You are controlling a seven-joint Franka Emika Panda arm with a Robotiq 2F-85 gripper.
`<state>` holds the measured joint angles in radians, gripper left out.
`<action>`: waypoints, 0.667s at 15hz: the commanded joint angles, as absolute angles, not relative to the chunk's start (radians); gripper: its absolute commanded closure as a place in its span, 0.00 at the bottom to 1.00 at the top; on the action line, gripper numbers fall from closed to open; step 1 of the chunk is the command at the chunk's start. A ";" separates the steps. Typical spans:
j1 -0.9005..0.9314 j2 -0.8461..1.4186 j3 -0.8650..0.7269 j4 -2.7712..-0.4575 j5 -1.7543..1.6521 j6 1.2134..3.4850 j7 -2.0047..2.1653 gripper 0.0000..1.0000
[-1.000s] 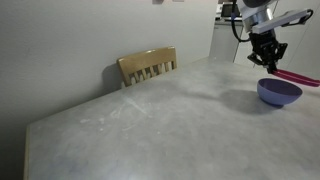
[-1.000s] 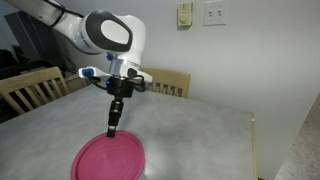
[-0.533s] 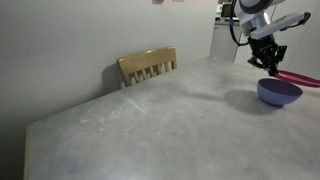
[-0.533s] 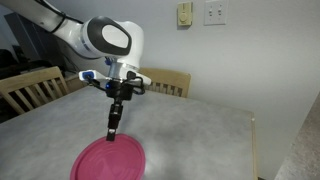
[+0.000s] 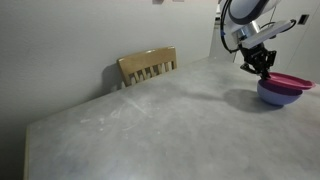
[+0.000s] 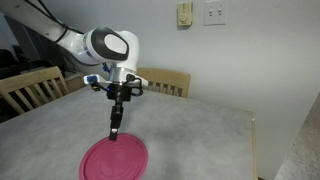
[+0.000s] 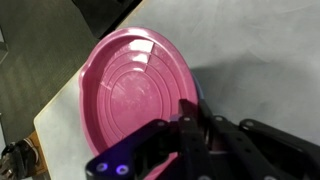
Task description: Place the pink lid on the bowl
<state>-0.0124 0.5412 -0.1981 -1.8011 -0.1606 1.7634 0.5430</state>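
Note:
The pink lid point(image 5: 290, 81) lies nearly flat on top of the periwinkle bowl point(image 5: 278, 96) at the table's far end. In an exterior view the lid point(image 6: 114, 159) covers the bowl only partly. In the wrist view the lid point(image 7: 135, 85) fills the left half, with a sliver of the blue bowl point(image 7: 199, 92) showing at its right edge. My gripper point(image 5: 262, 68) points down at the lid's rim, with its fingers point(image 7: 190, 112) close together on that rim. It also shows in an exterior view point(image 6: 116, 133).
The lid and bowl sit near the edge of a grey table point(image 5: 150, 120). A wooden chair point(image 5: 148, 66) stands against the table's far side, also seen in an exterior view point(image 6: 165, 82). A further chair point(image 6: 25, 88) stands beside the table.
The lid has come down from a tilt just above the bowl to lie over it. My gripper moved with it and sits lower.

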 commanded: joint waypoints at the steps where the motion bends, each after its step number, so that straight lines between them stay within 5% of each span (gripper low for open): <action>1: -0.013 0.578 -0.196 -1.766 -0.170 1.767 0.549 0.97; 8: -0.012 0.605 -0.200 -1.751 -0.165 1.765 0.552 0.97; 9: -0.011 0.606 -0.200 -1.750 -0.167 1.765 0.552 0.66; 10: -0.011 0.605 -0.200 -1.748 -0.167 1.766 0.554 0.63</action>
